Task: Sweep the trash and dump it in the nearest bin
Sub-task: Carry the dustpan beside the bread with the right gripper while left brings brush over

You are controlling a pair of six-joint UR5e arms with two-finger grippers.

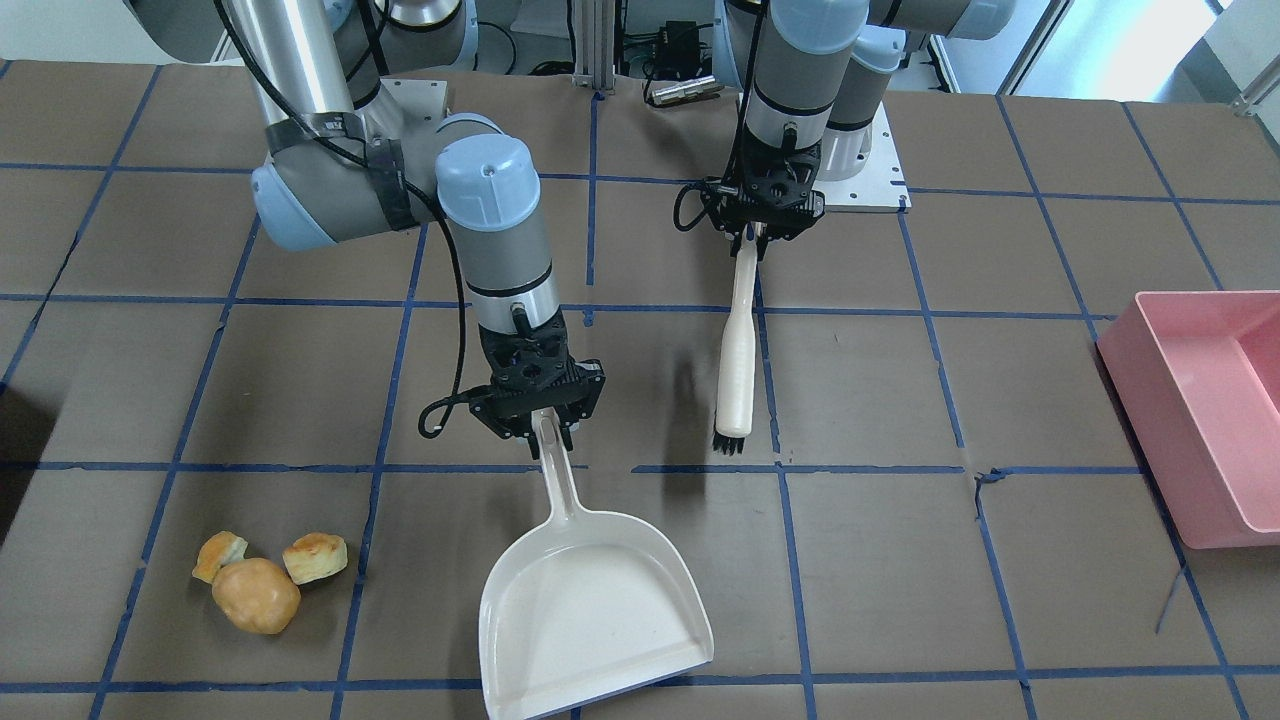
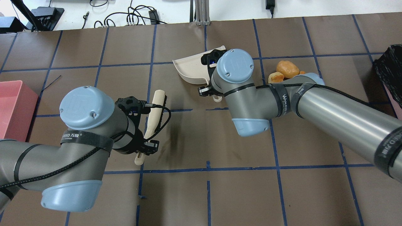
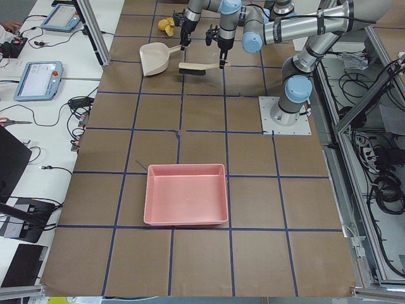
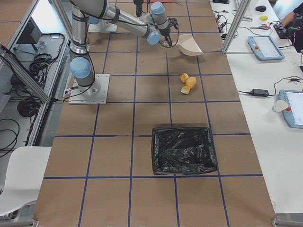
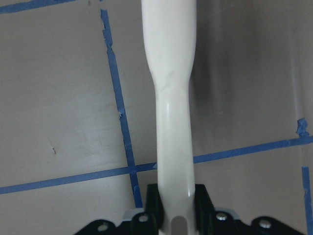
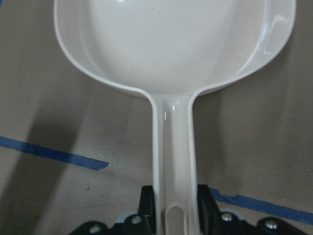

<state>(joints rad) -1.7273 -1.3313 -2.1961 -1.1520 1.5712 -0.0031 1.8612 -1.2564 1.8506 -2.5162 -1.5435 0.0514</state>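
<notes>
In the front-facing view you see the right gripper [image 1: 548, 428] clamped on the dustpan [image 1: 590, 615] handle and the left gripper [image 1: 757, 235] holding the brush [image 1: 738, 345]. The trash [image 1: 256, 592] sits unswept, apart from the pan. In the right-side view, the black bin [image 4: 183, 149] seems the nearest one. Sweeping and dumping are both still to do.

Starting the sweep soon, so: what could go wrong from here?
The brush in the left gripper is on the far side of the dustpan from the trash; reaching across risks an arm collision. The round lump may roll away when brushed. The black bin looks nearer the trash than the pink bin; don't dump in pink.
</notes>
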